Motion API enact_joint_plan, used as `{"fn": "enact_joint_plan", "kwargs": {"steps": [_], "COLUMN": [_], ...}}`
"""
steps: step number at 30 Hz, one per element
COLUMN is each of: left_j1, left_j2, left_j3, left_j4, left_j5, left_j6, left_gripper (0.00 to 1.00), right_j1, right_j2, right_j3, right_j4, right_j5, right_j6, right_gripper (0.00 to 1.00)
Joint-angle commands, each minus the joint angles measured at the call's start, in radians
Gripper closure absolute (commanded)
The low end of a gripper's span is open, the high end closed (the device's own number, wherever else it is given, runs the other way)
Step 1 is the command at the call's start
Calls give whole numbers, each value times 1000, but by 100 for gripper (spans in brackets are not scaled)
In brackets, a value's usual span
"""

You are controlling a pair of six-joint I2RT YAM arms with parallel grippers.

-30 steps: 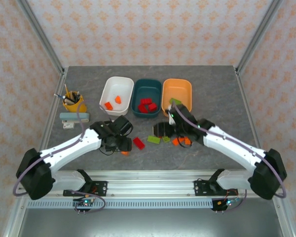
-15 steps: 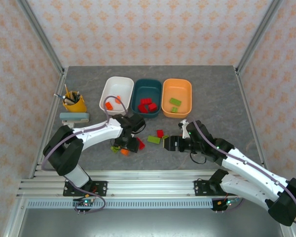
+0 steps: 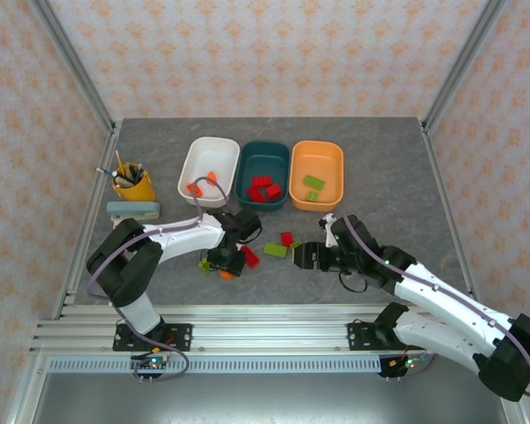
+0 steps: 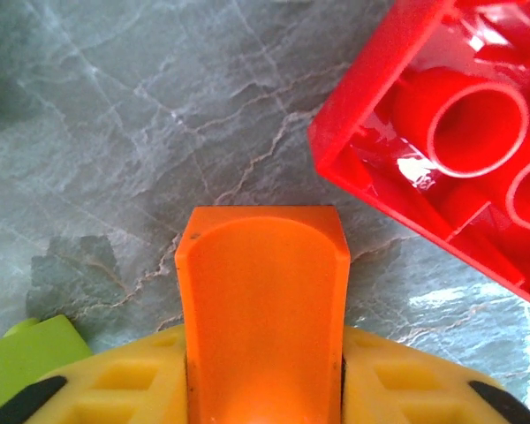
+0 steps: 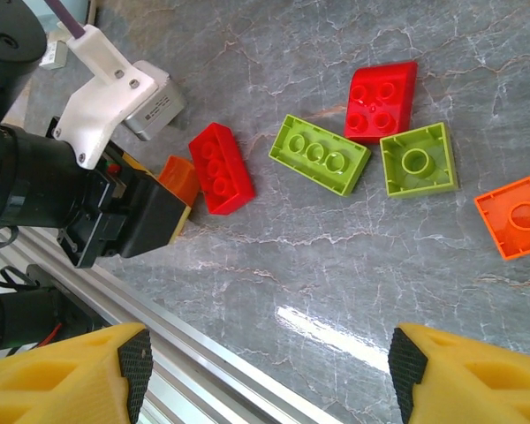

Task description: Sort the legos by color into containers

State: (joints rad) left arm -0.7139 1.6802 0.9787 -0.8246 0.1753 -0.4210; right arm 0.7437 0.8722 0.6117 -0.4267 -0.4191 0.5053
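My left gripper [image 3: 223,262] is squeezed shut on a small orange brick [image 4: 263,300], low in the middle of the left wrist view. A red brick [image 4: 442,132] lies just beside it, at the upper right. I think I should lift straight up so I don't bump it. Then I go to the white tub [image 3: 210,141], upper middle of the top view, where other orange pieces [image 3: 194,188] lie. My right gripper [image 5: 265,371] hangs wide open, holding nothing.

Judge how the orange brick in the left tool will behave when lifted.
Probably rigid: the orange brick looks like hard moulded plastic. Likely light, since it is small. Its glossy curved face may slip or pivot in the left tool, which seems to grip only one end.
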Motion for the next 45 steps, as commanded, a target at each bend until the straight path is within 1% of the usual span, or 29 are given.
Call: {"fn": "enact_joint_plan", "kwargs": {"steps": [1, 4, 6, 9, 11, 14, 17, 23, 26, 29, 31, 39, 45], "left_j1": [-12, -9, 13, 92, 165, 258, 336, 428, 452, 459, 468, 489, 499], "left_j2": [-38, -109, -151, -187, -179, -122, -14, 221, 335, 402, 436, 473, 463], "left_j3": [-4, 69, 140, 252, 332, 443, 574, 771, 840, 889, 917, 919, 872], "left_j4": [0, -82, -141, -199, -219, -231, -246, -268, -276, -282, -294, -275, -252], "left_j5": [-60, -122, -142, -135, -115, -96, -85, -97, -99, -124, -135, -98, -59], "left_j6": [-22, -45, -60, -64, -48, -15, 22, 91, 108, 121, 105, -39, -218], "left_gripper": [68, 69, 68, 68, 67, 67, 67, 67, 67, 67, 67, 66, 66], "right_j1": [3, 3, 3, 3, 3, 3, 3, 2, 2, 2, 2, 2, 2], "right_j2": [7, 11, 11, 15, 21, 43, 90, 203, 228, 231, 227, 220, 240], "right_j3": [49, 93, 131, 183, 207, 240, 288, 407, 428, 421, 410, 369, 369], "right_j4": [-6, -21, -27, 3, 54, 143, 213, 244, 246, 245, 242, 228, 230], "right_j5": [27, 51, 76, 114, 141, 179, 197, 174, 170, 175, 174, 175, 176], "right_j6": [3, -4, -6, 3, 19, 43, 56, 57, 63, 73, 80, 98, 94], "right_gripper": [28, 28, 28, 28, 28, 28, 28, 27, 27, 27, 27, 27, 27]}}
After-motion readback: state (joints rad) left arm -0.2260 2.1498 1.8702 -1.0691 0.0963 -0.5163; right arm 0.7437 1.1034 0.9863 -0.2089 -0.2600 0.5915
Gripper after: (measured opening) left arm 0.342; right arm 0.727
